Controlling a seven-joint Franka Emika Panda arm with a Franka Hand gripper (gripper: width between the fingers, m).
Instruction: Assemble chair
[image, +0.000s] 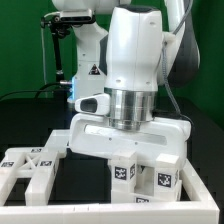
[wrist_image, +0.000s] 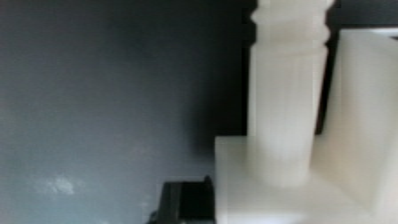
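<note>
Chair parts (image: 122, 170), white blocks with square tags, sit on the table (image: 25, 115) directly under my pincer (image: 135, 155), at six o'clock from it in the exterior view. Another slotted piece (image: 28, 168) lies toward eight o'clock. I cannot tell whether my jaws are open or gripping, since the pieces hide them. The wrist view shows a turned post (wrist_image: 288, 80) close alongside, perhaps touching a block (wrist_image: 311, 185). Pressing down off-centre could jam or tip that post, or shove neighbouring blocks askew.

hand (image: 140, 160) above tagged pieces (image: 122, 172), slotted blocks (image: 28, 166) at exterior view's left
</note>
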